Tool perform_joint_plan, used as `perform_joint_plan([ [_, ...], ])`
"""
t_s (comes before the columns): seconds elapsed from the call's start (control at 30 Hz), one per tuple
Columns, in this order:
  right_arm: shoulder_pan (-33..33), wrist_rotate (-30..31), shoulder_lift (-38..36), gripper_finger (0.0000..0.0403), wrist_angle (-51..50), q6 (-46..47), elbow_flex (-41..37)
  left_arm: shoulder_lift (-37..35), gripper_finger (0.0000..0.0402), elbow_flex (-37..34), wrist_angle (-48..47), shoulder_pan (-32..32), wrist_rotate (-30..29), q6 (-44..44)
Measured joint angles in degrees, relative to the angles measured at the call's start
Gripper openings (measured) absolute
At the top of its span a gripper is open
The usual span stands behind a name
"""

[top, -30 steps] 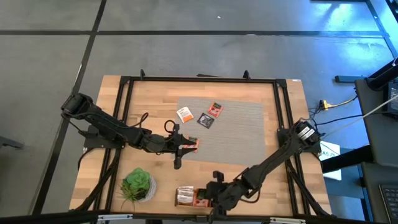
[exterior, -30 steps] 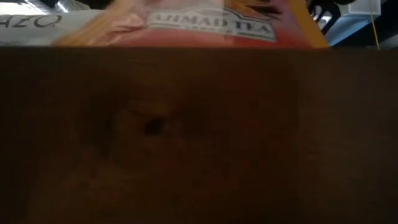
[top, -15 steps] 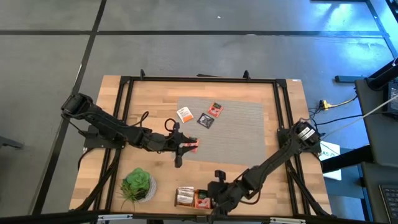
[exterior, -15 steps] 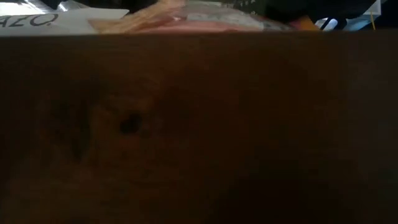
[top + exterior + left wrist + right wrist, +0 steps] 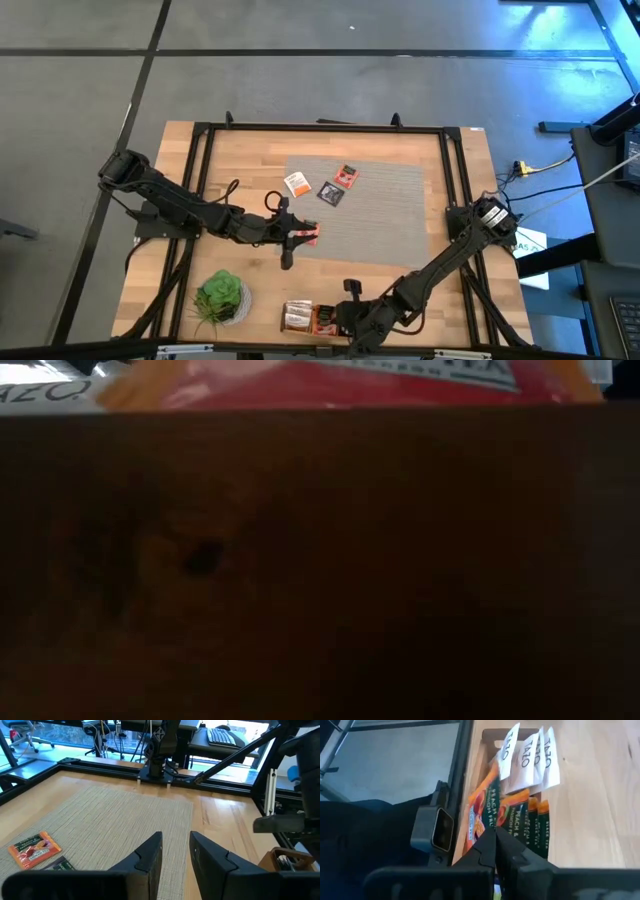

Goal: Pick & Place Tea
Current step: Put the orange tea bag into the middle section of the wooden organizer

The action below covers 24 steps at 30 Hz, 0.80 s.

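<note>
My right gripper [image 5: 495,836] is hanging with its fingers pressed together over the wooden box [image 5: 492,732] at the table's front edge, right above the upright orange and white tea sachets [image 5: 520,780] standing in it. My left gripper [image 5: 300,236] is hovering at the grey mat's [image 5: 390,210] edge, above an orange sachet [image 5: 310,233]. Three more sachets [image 5: 322,185] are lying flat on the mat.

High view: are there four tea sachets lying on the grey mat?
Yes: four sachets lie loose on the grey mat, three of them near its far left part.
</note>
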Motion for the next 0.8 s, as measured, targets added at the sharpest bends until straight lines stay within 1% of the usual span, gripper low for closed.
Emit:
perform_joint_plan([
  [0.17, 0.0, 0.1, 0.0, 0.0003, -0.8, 0.4, 0.0, 0.0, 0.0099, 0.0, 0.0, 0.0, 0.0, 0.0],
  [0.5, -0.1, 1.0, 0.0, 0.0005, -2.1, 0.5, 0.0, 0.0, 0.0096, 0.0, 0.0, 0.0, 0.0, 0.0],
  [0.63, 0.0, 3.1, 0.0, 0.0006, -3.1, 0.7, 0.0, 0.0, 0.0095, 0.0, 0.0, 0.0, 0.0, 0.0],
  [0.73, 0.0, 2.9, 0.0, 0.0006, -3.2, 1.9, 0.0, 0.0, 0.0096, 0.0, 0.0, 0.0, 0.0, 0.0],
  [0.8, -0.1, 1.1, 0.0, 0.0006, -3.2, 1.9, 0.0, 0.0, 0.0098, 0.0, 0.0, 0.0, 0.0, 0.0],
])
